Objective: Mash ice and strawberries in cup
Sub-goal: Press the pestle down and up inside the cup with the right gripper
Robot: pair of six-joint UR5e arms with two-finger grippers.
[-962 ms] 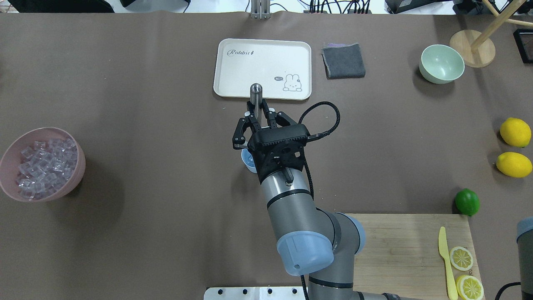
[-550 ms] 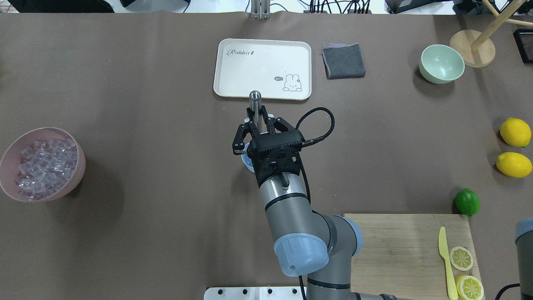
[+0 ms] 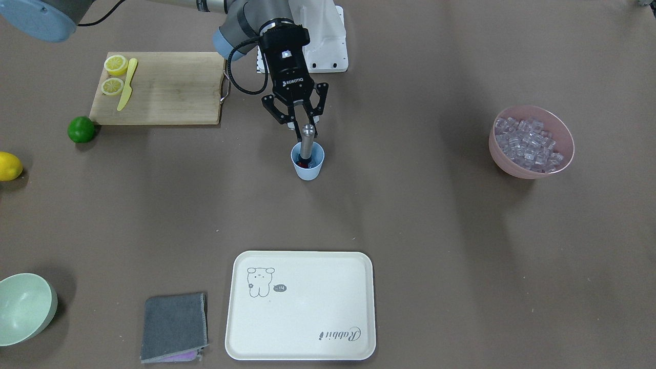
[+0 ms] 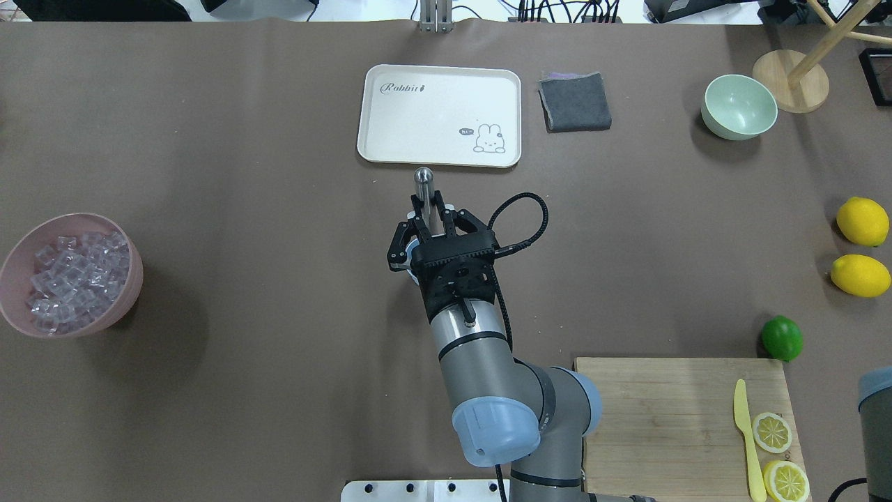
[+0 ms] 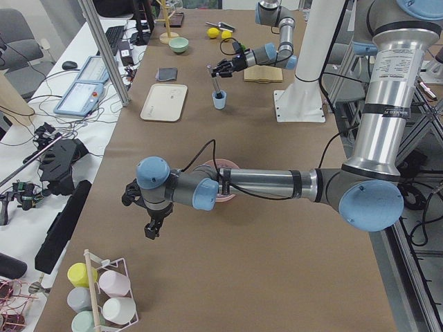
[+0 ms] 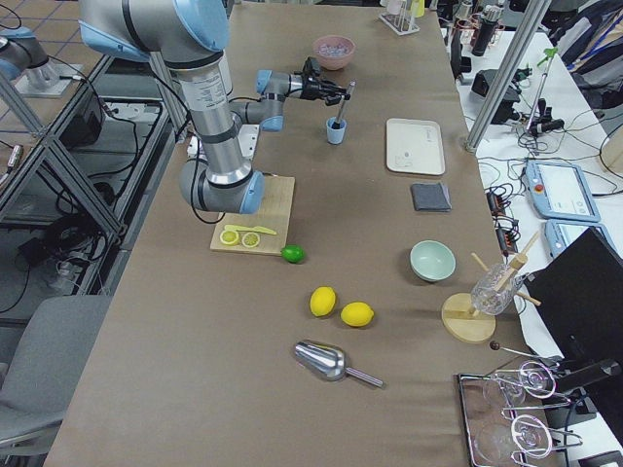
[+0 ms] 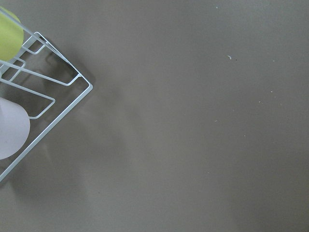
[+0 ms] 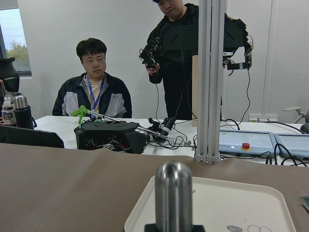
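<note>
**Cup**: light-blue plastic, smooth, tapered, without a handle. It is stood upright on the matte brown table cover, between the wooden cutting board and the cream tray, well apart from both.

**Strawberry**: a dark red patch is seen inside the cup at the foot of the pestle. Its shape cannot be made out.

**Ice**: small clear, faintly lilac cubes, heaped in a round pink bowl well apart from the cup. Whether any lies in the cup cannot be told.

**Pestle**: a polished metal cylinder with a rounded top, held near upright, its lower end sunk in the cup.

**Right gripper**: black and two-fingered, pinched onto the pestle's shaft above the cup rim. The arm is reached forward from the base, with the wrist tilted down toward the cup.

**Left gripper**: carried well above the table's end, near a white wire rack of pastel cups. The arm is stretched out nearly level. The gripper is spread.
</note>
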